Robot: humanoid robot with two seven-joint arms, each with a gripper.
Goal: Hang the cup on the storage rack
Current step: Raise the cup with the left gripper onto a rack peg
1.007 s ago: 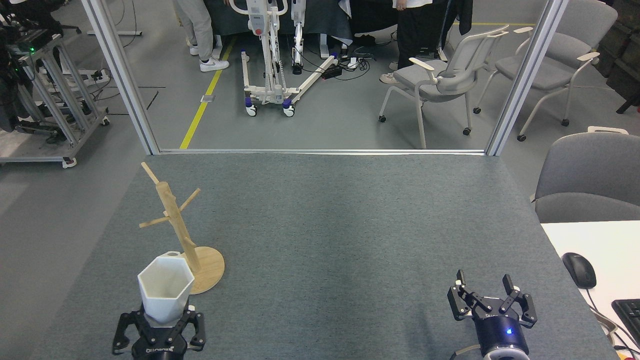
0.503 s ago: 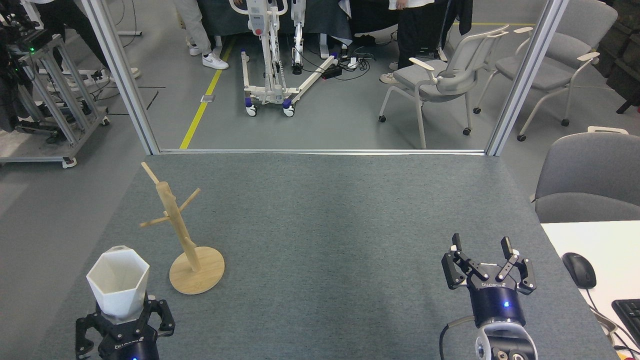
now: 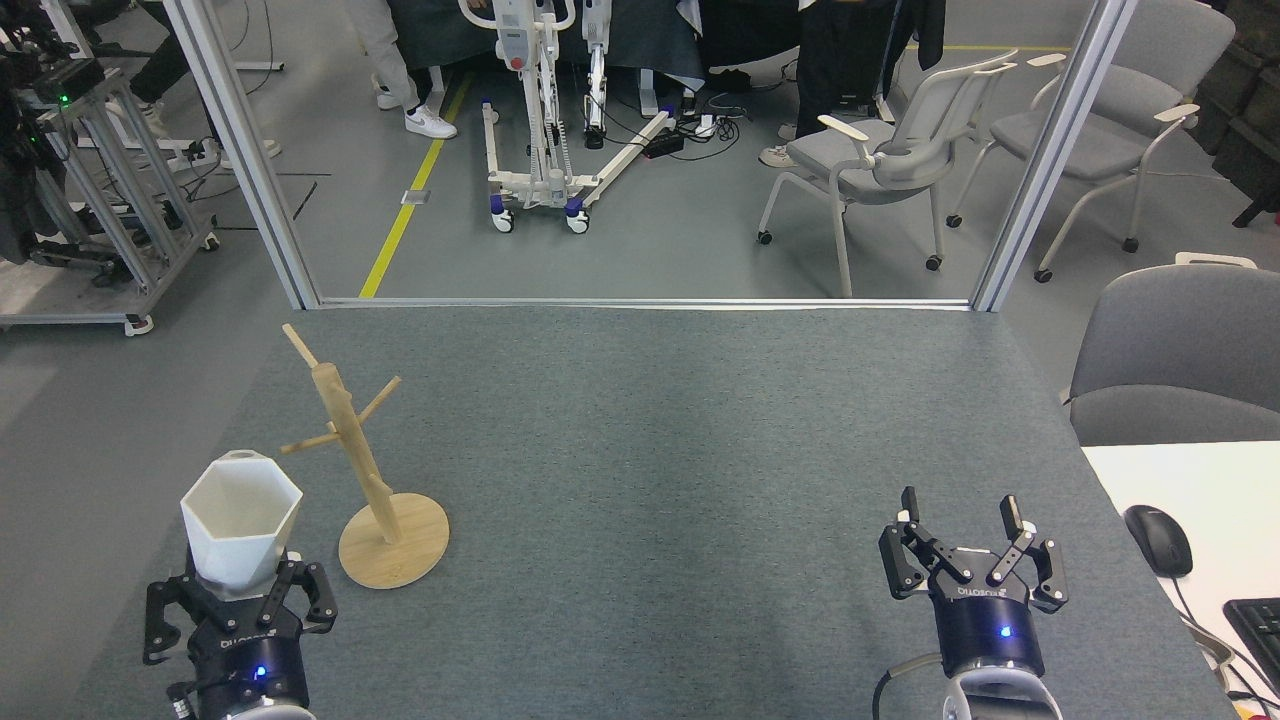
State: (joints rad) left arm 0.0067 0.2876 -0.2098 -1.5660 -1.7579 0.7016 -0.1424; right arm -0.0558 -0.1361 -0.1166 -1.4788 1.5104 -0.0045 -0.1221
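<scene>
Head view shows the left gripper [image 3: 240, 600] pinching the bottom of the cup [image 3: 240, 520], mouth up, so it can be carried. The cup sits at about nine o'clock from the rack [image 3: 370, 470], just beside it and apart from the pegs, probably lining up to hook on. At four o'clock, the right gripper [image 3: 965, 535] waits wide and empty above the table [image 3: 650, 450].

One cup [image 3: 241, 520], one rack [image 3: 370, 470] with four visible pegs, two claws, left [image 3: 236, 600] and right [image 3: 968, 550], one mouse [image 3: 1158, 540], one keyboard [image 3: 1256, 625], and three chairs.
</scene>
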